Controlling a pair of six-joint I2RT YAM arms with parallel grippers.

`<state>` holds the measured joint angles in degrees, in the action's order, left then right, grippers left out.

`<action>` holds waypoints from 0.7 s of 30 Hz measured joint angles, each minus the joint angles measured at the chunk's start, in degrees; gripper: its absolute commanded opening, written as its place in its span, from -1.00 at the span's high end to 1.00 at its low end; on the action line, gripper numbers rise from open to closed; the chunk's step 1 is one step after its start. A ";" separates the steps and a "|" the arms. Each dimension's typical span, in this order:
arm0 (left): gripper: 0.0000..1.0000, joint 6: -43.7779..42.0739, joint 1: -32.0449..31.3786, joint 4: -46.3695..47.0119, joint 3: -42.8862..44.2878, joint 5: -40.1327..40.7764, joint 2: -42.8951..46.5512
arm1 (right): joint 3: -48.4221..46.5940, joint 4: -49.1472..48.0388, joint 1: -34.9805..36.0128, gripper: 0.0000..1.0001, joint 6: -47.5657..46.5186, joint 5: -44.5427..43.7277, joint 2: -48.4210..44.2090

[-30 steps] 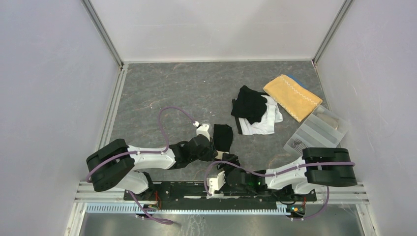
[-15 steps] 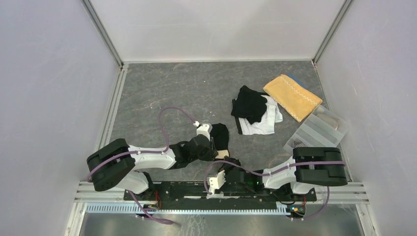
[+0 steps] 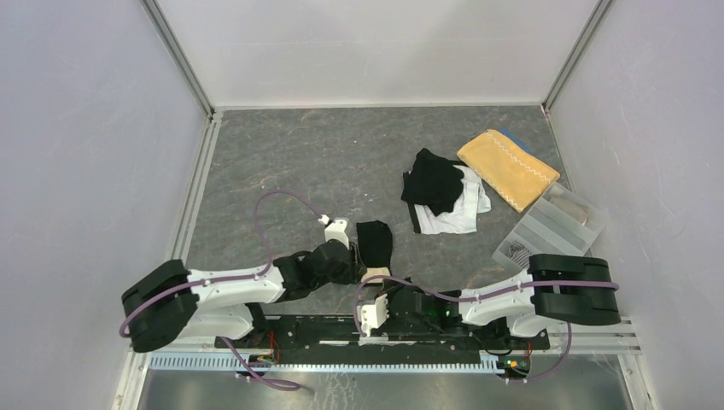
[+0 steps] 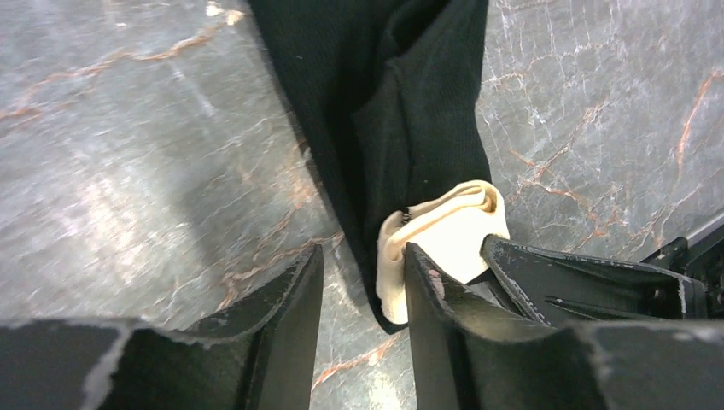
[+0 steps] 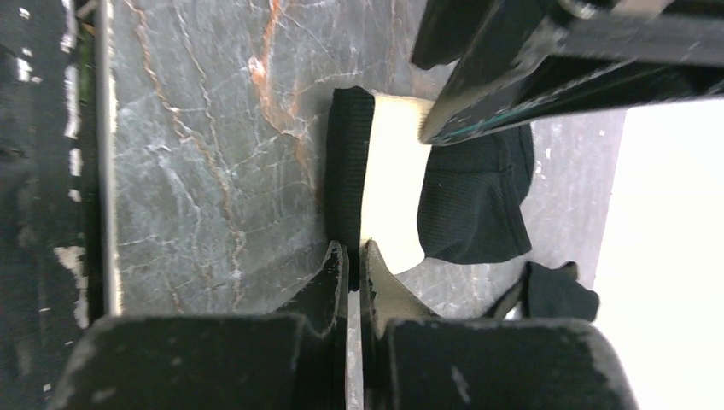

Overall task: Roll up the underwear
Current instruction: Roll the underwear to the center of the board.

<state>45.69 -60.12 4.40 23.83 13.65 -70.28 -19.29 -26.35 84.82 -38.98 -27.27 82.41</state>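
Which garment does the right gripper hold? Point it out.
The lone black underwear with beige lining; the others lie piled beside the yellow towel.

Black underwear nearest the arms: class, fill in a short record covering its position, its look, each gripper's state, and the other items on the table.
item: black underwear, lying on the table just ahead of the arm bases
look: partly folded, beige lining showing at its near end
left gripper: open, fingers at the garment's near edge
right gripper: shut on the garment's black hem
other items: black and white pile of garments, yellow towel, clear tray, all to the right
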 measured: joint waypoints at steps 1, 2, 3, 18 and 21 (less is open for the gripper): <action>-0.08 0.22 0.00 -1.40 -0.35 0.85 1.75 | -0.22 1.14 -0.11 1.00 0.87 0.85 -0.66; -0.11 0.61 0.00 -2.62 -0.74 1.55 3.61 | -0.68 2.97 -0.20 1.00 2.25 2.12 -1.55; -0.14 0.83 0.00 -3.61 -1.07 2.23 5.27 | -0.96 3.87 -0.22 1.00 2.97 2.75 -1.95; -0.14 2.84 0.04 -10.34 -5.16 5.22 16.87 | -10.64 18.47 -10.45 1.00 15.56 27.30 -3.76; -0.14 2.84 0.04 -10.38 -5.49 4.26 17.35 | -12.13 20.09 -12.98 1.00 17.29 32.09 -2.93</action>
<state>48.53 -60.07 -5.98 18.35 17.91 -52.93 -31.42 -6.26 71.83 -21.69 4.82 79.48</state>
